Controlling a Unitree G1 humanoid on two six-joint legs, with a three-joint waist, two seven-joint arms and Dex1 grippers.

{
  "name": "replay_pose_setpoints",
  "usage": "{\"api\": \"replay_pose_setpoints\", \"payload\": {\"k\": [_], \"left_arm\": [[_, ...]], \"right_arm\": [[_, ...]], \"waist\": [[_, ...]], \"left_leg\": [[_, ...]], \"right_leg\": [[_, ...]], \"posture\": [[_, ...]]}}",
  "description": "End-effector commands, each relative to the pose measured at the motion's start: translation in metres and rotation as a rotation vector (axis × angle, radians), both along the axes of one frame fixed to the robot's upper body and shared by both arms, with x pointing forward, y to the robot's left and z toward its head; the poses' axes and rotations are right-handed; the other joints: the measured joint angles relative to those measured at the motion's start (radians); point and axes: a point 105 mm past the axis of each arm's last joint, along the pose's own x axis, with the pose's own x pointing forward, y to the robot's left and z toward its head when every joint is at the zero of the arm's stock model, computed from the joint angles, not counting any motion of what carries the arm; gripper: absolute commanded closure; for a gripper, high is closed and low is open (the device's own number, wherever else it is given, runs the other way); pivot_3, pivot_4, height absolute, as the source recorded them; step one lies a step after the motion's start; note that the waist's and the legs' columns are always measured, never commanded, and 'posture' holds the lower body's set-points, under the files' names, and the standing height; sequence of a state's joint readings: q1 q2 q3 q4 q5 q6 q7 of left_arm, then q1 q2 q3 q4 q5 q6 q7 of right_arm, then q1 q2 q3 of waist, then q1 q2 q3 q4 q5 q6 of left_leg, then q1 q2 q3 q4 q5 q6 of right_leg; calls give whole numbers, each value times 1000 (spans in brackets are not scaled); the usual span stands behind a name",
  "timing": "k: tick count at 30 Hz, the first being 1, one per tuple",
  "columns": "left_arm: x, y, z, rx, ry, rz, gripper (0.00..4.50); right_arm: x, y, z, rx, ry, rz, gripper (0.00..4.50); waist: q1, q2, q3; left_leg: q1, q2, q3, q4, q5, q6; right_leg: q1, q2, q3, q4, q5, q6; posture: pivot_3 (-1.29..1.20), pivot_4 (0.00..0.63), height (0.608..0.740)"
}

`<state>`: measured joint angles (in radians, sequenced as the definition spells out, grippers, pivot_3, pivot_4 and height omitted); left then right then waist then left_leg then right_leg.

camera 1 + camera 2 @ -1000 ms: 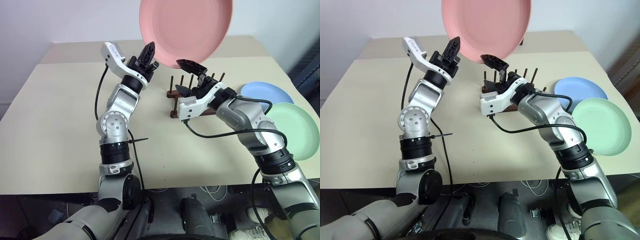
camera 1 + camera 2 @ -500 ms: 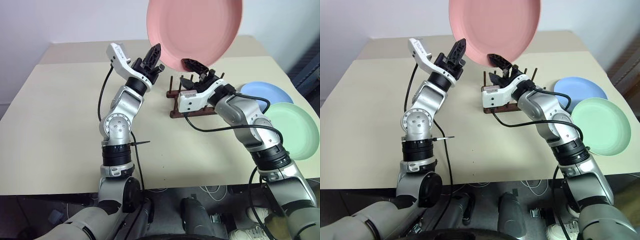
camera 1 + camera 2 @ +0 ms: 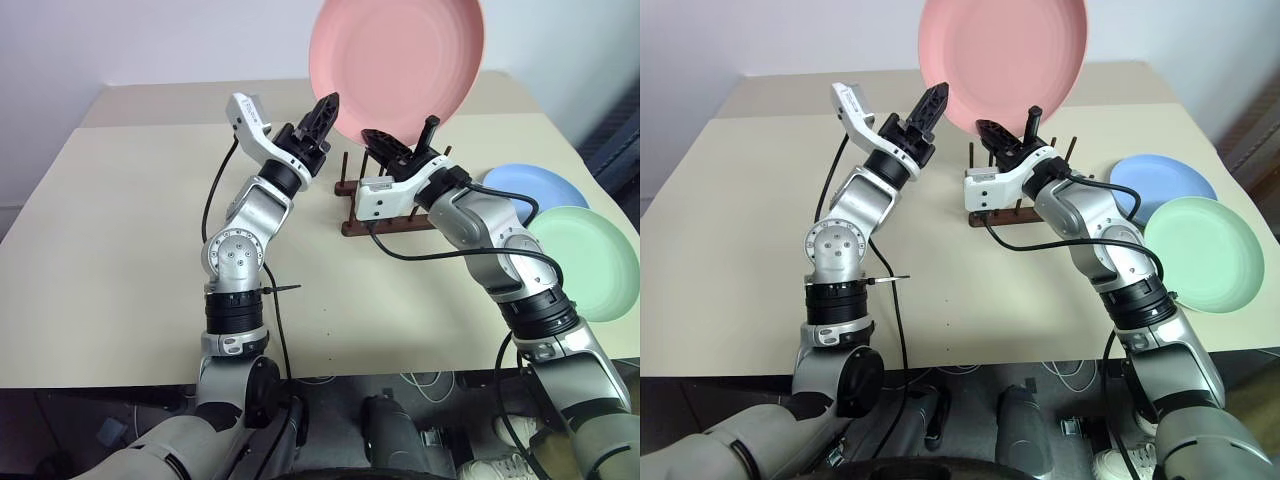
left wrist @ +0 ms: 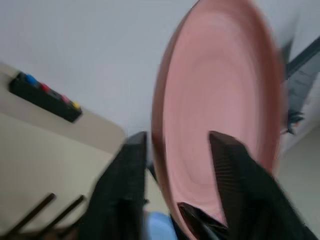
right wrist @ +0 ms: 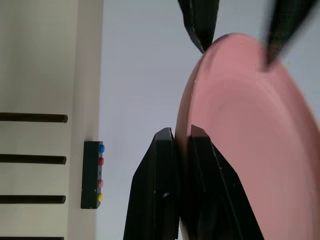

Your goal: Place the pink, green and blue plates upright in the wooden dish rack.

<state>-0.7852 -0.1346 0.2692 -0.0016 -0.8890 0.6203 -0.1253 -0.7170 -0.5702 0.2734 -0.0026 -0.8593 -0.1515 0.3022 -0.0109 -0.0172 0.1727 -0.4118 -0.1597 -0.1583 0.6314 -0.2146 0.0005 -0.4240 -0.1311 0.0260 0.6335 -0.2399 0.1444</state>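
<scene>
The pink plate (image 3: 400,60) is held upright, high above the table. My right gripper (image 3: 405,140) is shut on its lower rim; in the right wrist view both fingers (image 5: 162,165) press against the plate's edge. My left gripper (image 3: 326,108) is open at the plate's lower left rim, and its fingers (image 4: 127,170) straddle the edge with gaps on both sides. The wooden dish rack (image 3: 347,227) stands on the table just below and behind my right gripper, partly hidden by it. The blue plate (image 3: 530,185) and the green plate (image 3: 590,255) lie flat on the right.
A small black box with coloured buttons (image 4: 45,97) sits at the far side of the beige table (image 3: 120,220). The table's right edge runs close past the green plate. A black cable hangs from each forearm.
My right gripper closed on the pink plate's lower rim. My left gripper let go of the rim and opened. The plate shifted a little to the right.
</scene>
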Motion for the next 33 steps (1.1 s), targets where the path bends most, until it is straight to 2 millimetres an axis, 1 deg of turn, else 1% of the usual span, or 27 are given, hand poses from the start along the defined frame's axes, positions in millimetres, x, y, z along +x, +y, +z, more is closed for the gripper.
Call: {"api": "replay_pose_setpoints", "payload": {"k": [1,4,6,8,10,12,14,15,18,20,21,22,24,27,29,30,31,33], "left_arm": [[-15,-4,14,41,-90,-80,1111],[-25,-3,16,69,-143,-157,1111],[-30,6,14,125,-190,-198,1111],[-25,17,9,229,-229,-184,1111],[-19,23,9,293,-268,-158,1111],[-17,26,10,333,-305,-165,1111],[-16,30,7,401,-341,-161,1111],[-16,32,3,452,-368,-155,1111],[-17,35,-3,523,-409,-167,1111],[-23,38,-10,608,-468,-184,1111],[-26,40,-13,621,-478,-216,1111],[-30,42,-13,633,-497,-244,1111],[-35,49,-13,686,-563,-242,1111],[-39,55,-14,709,-589,-268,1111],[-39,64,-15,664,-519,-316,1111],[-38,68,-17,635,-450,-348,1111],[-38,70,-19,635,-427,-362,1111],[-38,70,-21,654,-417,-360,1111]], "right_arm": [[-2,-9,22,49,-65,-16,4500],[0,-17,26,86,-59,-29,4500],[0,-25,32,204,-10,13,4500],[-3,-33,45,384,51,98,4500],[-2,-46,57,490,59,117,4500],[-1,-57,68,732,157,209,4500],[-3,-70,80,954,261,328,4500],[-4,-79,88,1065,298,386,4500],[-9,-94,102,1241,396,517,4500],[-13,-104,112,1350,488,620,4500],[-14,-110,116,1418,540,674,4500],[-15,-115,116,1466,591,713,4500],[-13,-124,113,1559,685,750,4500],[-14,-132,108,1621,771,772,4500],[-15,-141,104,1685,823,794,4500],[-14,-144,102,1713,853,798,4500],[-15,-144,99,1737,918,814,4500],[-17,-144,94,1740,983,817,4500]], "waist": [[-3,0,0],[-3,0,0],[-3,0,0],[-4,0,0],[-3,0,0],[-2,0,0],[-3,0,0],[-4,0,0],[-2,1,0],[-3,1,0],[-4,1,0],[-6,2,0],[-7,2,1],[-5,2,1],[-5,3,1],[-5,3,1],[-5,3,1],[-5,3,1]], "left_leg": [[0,0,0,0,0,0],[0,0,0,0,0,0],[0,0,0,0,0,0],[0,0,0,-1,0,0],[0,0,0,-1,0,-1],[1,0,0,-1,0,0],[1,1,-1,-1,0,0],[1,1,-1,-1,0,0],[1,1,-2,-2,0,0],[1,1,-2,-2,0,0],[1,1,-2,-3,0,0],[1,1,-2,-3,0,0],[1,1,-2,-3,0,0],[1,1,-2,-4,-1,2],[1,1,-2,-4,-3,5],[1,1,-2,-4,-3,5],[1,1,-2,-4,-3,6],[1,1,-2,-4,-4,6]], "right_leg": [[0,0,0,0,0,0],[0,0,0,0,0,0],[0,0,0,0,0,0],[0,0,0,0,0,0],[0,1,1,0,0,-1],[0,1,0,-1,0,-1],[1,1,0,-1,1,-1],[1,1,0,-2,1,-1],[1,1,0,-3,1,-1],[1,1,0,-2,1,-1],[1,1,0,-3,1,-1],[1,1,0,-2,1,-1],[0,1,0,-2,1,-1],[0,1,0,-2,1,-2],[0,0,0,-2,1,-2],[0,0,0,-2,1,-2],[0,0,0,-2,1,-2],[0,0,0,-2,1,-2]], "posture": [[0,150,740],[0,150,740],[0,150,740],[0,150,740],[0,150,740],[0,150,740],[0,150,740],[0,150,740],[0,150,740],[0,150,740],[0,150,740],[0,150,740],[0,150,740],[0,150,740],[0,150,740],[0,150,740],[0,150,740],[0,150,740]]}}
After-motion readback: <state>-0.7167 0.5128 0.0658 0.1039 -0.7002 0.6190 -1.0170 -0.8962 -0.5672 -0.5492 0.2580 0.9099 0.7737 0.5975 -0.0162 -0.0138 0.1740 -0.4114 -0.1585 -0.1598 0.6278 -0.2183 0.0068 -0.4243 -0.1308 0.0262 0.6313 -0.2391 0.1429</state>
